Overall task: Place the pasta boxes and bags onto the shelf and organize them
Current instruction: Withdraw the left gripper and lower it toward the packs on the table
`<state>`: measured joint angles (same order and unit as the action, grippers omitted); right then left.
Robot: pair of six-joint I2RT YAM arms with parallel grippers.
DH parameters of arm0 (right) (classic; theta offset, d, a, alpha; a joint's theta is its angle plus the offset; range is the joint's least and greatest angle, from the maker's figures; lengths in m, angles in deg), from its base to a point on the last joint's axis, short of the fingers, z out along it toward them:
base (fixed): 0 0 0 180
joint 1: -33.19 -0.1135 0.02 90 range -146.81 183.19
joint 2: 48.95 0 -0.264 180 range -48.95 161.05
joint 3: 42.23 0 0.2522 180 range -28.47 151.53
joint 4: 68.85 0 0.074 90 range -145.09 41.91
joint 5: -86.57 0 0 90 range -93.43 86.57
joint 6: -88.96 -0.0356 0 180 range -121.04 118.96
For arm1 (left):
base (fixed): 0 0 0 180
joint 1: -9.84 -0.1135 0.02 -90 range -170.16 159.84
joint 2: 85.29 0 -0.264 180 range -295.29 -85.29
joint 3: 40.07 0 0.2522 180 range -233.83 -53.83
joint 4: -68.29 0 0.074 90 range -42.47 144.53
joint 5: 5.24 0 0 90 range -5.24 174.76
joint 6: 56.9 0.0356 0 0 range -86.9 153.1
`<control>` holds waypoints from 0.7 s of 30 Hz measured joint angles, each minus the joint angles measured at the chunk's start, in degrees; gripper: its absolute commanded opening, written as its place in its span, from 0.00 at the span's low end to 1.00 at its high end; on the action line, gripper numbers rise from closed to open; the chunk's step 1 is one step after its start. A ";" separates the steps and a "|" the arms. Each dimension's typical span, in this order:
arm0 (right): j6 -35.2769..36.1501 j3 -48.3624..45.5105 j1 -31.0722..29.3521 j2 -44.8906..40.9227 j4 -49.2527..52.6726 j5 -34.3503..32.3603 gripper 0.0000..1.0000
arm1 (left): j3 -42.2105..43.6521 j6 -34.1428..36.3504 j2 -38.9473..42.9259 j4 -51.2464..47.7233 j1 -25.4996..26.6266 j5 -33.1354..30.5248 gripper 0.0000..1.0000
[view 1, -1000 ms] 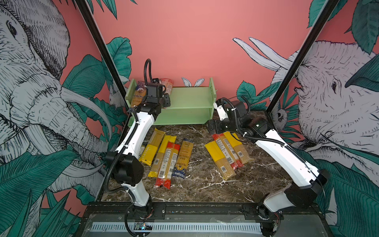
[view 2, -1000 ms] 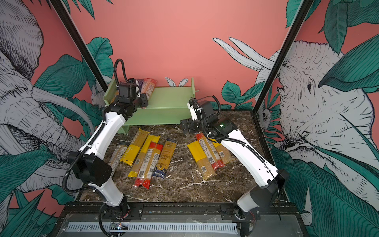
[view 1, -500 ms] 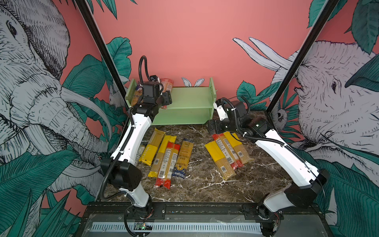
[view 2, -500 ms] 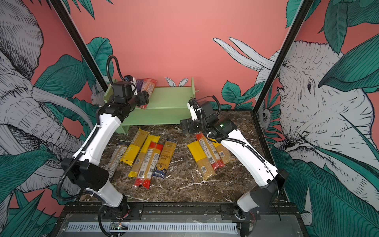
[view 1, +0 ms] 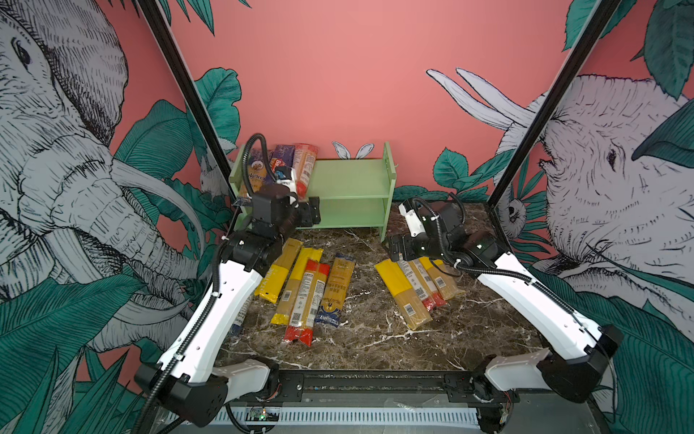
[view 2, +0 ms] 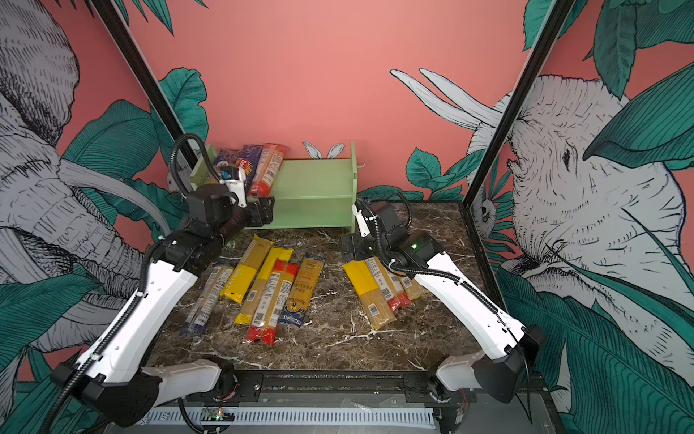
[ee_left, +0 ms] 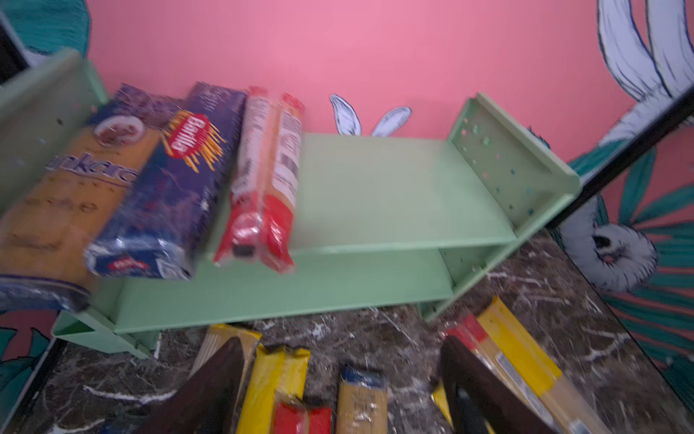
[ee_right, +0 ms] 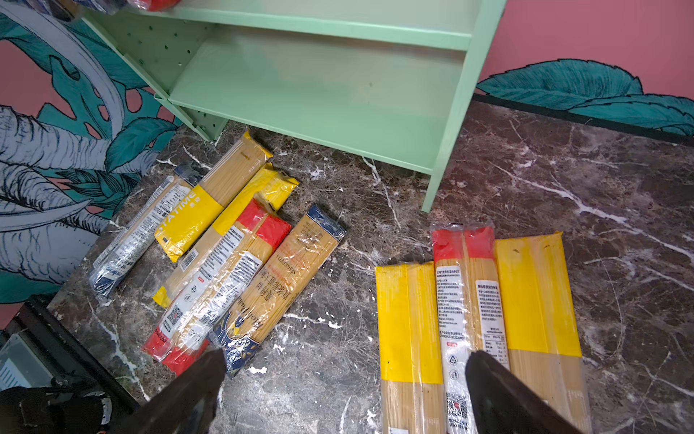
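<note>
In both top views the left gripper (view 1: 310, 212) hangs spread and empty just in front of the shelf's (view 1: 349, 176) left end. The shelved packs (view 1: 303, 165) lie there on the upper tier. The left group of packs (view 1: 308, 289) lies on the table (view 1: 375, 338) in front of the shelf, beneath that arm, long axes running away from the shelf.

In the left wrist view its fingers (ee_left: 210, 387) stand wide apart, gripping nothing.

In the right wrist view the right gripper (ee_right: 347, 362) is likewise spread and empty. It is poised over the right group of packs (ee_right: 469, 319), which lies near the shelf's right post and probably suits its reach.
</note>
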<state>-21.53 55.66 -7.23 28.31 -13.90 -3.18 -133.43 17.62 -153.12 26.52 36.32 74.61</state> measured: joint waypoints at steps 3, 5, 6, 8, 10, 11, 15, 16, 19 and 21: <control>-0.83 -3.41 -0.61 -1.99 -0.39 -0.28 0.99 | 7.10 -0.72 3.85 -0.55 4.68 -2.21 0.84; -1.53 -5.31 -1.14 -3.10 -0.55 -0.50 0.99 | 12.07 -1.77 6.34 -1.18 6.69 -3.87 0.84; -1.95 -6.23 -1.27 -3.65 -0.76 -0.63 0.99 | 14.91 -2.51 7.80 -1.33 7.50 -4.52 0.84; -2.69 -8.09 -1.57 -4.85 -1.49 -0.68 0.99 | 20.57 -4.11 10.71 -1.31 8.66 -5.46 0.84; -3.50 -10.19 -1.73 -6.03 -2.29 -0.76 0.99 | 25.92 -5.75 13.46 -1.44 9.79 -5.84 0.84; -3.87 -11.30 -1.86 -6.51 -2.60 -0.92 0.99 | 28.26 -6.56 14.56 -1.44 10.38 -6.05 0.84; -5.05 -14.32 -2.43 -6.86 -3.45 -1.14 0.99 | 35.80 -9.75 16.96 -0.72 14.34 -6.82 0.84; -5.25 -14.95 -2.64 -6.84 -3.67 -1.14 0.99 | 37.27 -10.51 16.94 -0.39 15.54 -6.91 0.83; -6.05 -16.02 -3.56 -6.84 -3.87 -1.29 0.99 | 41.03 -12.79 15.87 1.70 19.12 -7.37 0.84; -6.47 -16.59 -4.42 -6.82 -4.39 -1.33 0.99 | 43.21 -14.16 14.58 3.43 21.00 -7.52 0.84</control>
<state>-28.00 39.08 -11.65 21.49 -18.30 -4.51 -90.22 3.45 -138.54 29.96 57.32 67.09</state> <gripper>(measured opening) 0.988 0.837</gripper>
